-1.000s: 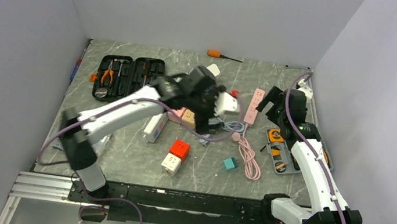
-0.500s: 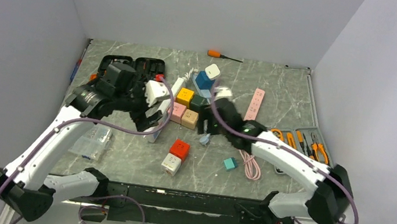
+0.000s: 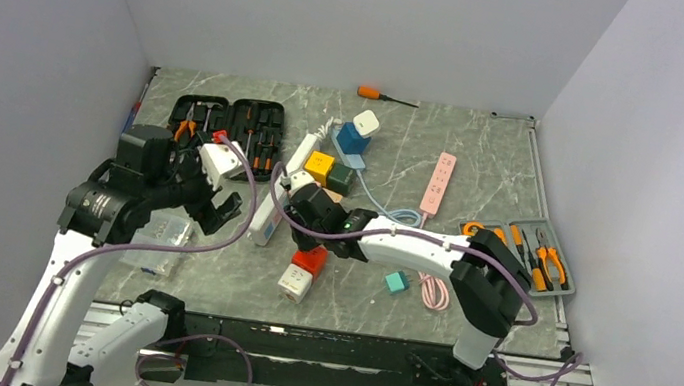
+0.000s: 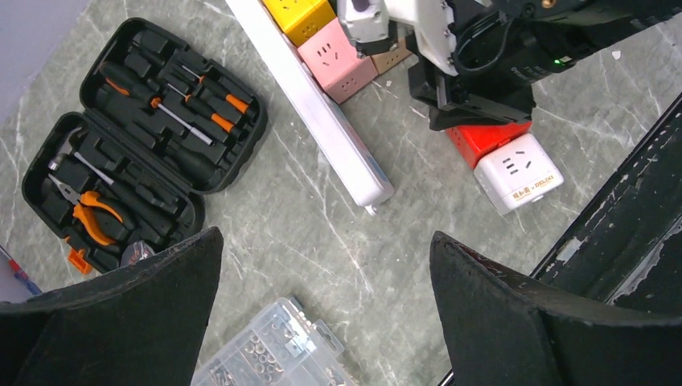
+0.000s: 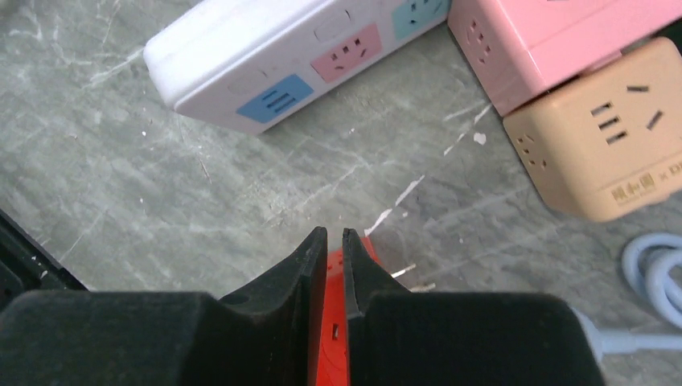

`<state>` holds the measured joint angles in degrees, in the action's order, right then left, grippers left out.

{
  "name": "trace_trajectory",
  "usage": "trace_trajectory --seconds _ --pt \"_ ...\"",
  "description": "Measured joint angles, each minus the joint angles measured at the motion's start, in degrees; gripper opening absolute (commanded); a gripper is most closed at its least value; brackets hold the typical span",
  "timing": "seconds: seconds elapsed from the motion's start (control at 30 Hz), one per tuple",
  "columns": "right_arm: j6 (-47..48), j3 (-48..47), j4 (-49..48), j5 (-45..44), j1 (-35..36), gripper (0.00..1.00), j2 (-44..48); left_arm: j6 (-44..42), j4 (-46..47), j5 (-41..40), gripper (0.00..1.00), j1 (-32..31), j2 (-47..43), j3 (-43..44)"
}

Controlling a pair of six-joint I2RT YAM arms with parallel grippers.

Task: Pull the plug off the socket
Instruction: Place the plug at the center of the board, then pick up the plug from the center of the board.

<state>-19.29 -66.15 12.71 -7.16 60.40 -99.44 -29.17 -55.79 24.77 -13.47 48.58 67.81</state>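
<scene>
Right gripper (image 5: 328, 233) has its fingers pinched almost together with nothing between them, and it hangs directly over the red cube (image 4: 482, 138). That cube sits joined to a white socket cube (image 4: 519, 171) on the grey table (image 5: 201, 185). Just beyond lie a white power strip (image 5: 297, 56), a pink cube (image 5: 563, 40) and a tan cube (image 5: 603, 137). Left gripper (image 4: 322, 241) is spread wide and empty, raised well apart, near the open tool case (image 4: 145, 153).

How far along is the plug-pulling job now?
Done: nothing; the red cube and white cube sit joined. In hand: the right end effector, almost closed, hovers over the red cube. Remaining: grasping and pulling them apart. The left end effector is open, aside.
</scene>
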Motion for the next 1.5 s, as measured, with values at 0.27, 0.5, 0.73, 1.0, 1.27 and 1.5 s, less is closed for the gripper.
trace_trajectory --seconds 0.27,0.5,0.73,1.0,1.27,1.5 --pt "1.2 -1.0 -3.6 1.1 0.0 0.13 -4.4 -0.1 -0.7 0.1 0.99 0.5 -1.9 -3.3" --pt "0.6 4.9 -6.0 0.3 0.0 0.27 -2.7 -1.4 -1.4 -0.4 0.99 0.5 -3.0 -4.9" --pt "-1.6 12.3 -5.4 -2.8 0.0 0.36 4.7 -1.7 -1.2 -0.4 0.99 0.5 -3.4 -5.7" --pt "-3.3 13.8 -4.4 -6.8 -0.3 0.97 10.3 -2.1 0.0 0.0 0.99 0.5 -5.2 -8.6" --pt "1.6 14.4 -4.5 -1.0 -8.6 1.0 21.4 -3.6 -2.8 2.7 0.99 0.5 -4.1 -8.5" --pt "8.2 24.1 -12.0 14.0 -10.8 1.0 29.8 -3.6 -3.6 3.0 0.99 0.5 -3.2 -7.4"
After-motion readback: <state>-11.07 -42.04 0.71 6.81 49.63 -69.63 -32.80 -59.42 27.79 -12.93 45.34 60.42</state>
